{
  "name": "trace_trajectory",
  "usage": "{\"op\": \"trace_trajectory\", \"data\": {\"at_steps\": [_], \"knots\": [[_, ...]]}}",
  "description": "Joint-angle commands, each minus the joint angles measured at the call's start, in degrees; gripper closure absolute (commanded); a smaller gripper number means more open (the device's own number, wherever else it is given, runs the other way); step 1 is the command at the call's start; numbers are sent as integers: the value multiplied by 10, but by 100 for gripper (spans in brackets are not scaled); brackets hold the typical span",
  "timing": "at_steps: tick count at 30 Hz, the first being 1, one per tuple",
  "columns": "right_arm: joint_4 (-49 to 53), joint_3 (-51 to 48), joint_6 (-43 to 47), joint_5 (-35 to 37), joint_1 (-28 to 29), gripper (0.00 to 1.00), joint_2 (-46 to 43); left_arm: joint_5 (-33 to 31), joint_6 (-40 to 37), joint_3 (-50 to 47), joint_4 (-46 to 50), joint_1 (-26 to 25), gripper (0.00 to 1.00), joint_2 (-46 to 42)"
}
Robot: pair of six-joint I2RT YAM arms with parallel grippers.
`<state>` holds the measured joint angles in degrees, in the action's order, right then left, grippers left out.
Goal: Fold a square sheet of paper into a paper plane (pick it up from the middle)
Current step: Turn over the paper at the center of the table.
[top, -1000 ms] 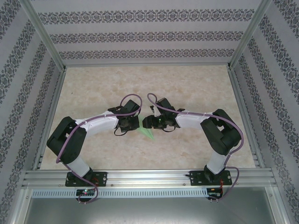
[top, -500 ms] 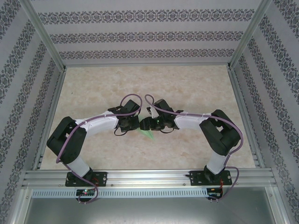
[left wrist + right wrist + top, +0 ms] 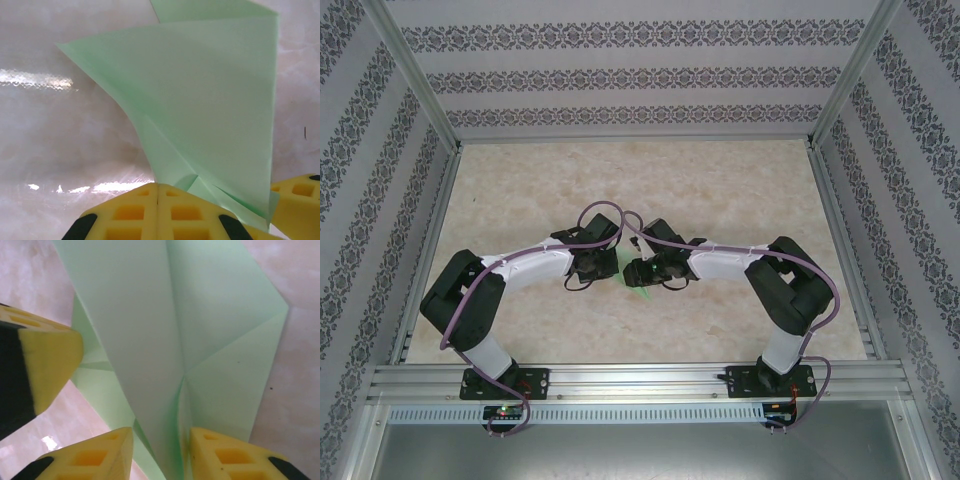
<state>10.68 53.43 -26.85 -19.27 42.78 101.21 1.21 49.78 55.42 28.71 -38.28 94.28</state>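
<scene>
The square sheet of paper is folded into a pale green paper plane (image 3: 638, 291) at the table's middle, mostly hidden under both grippers. In the left wrist view the paper plane (image 3: 210, 100) rises from the tips of my left gripper (image 3: 158, 186), whose yellow pads are pressed together on its lower edge. My left gripper (image 3: 610, 265) and right gripper (image 3: 632, 272) nearly touch. In the right wrist view the right gripper (image 3: 161, 432) straddles the plane's upright centre fold (image 3: 150, 355), its jaws still apart with a small gap. The left gripper's finger (image 3: 50, 360) shows at the left.
The marble-patterned table (image 3: 640, 190) is boxed in by patterned walls and an aluminium frame (image 3: 640, 380) along the near edge. Both arms bend inward, their purple cables (image 3: 610, 212) looping above the grippers. One right gripper finger (image 3: 300, 195) shows beside the paper in the left wrist view.
My right gripper has moved slightly towards the near edge over the paper, and its jaws have narrowed around the fold. The left arm has stayed still.
</scene>
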Motion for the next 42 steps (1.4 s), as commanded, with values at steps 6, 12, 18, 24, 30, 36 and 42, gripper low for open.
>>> {"op": "trace_trajectory", "data": {"at_steps": [6, 12, 18, 24, 30, 36, 42], "knots": [[20, 27, 35, 57, 17, 75, 13, 10, -5, -6, -24, 4, 100, -13], [16, 32, 39, 56, 19, 77, 23, 12, -5, -8, -28, 5, 100, -12], [27, 43, 49, 57, 26, 79, 39, 12, -5, -9, -28, 5, 100, -11], [39, 49, 54, 69, 29, 83, 34, 11, -5, -9, -27, 5, 100, -13], [54, 53, 52, 89, 34, 93, 7, 20, -6, -12, -42, 5, 92, -24], [85, 50, 37, 157, 35, 100, -41, 25, -2, -23, -67, 4, 77, -66], [155, 53, -36, 275, 20, 100, -71, -22, 10, -33, -56, 5, 66, -128]]}}
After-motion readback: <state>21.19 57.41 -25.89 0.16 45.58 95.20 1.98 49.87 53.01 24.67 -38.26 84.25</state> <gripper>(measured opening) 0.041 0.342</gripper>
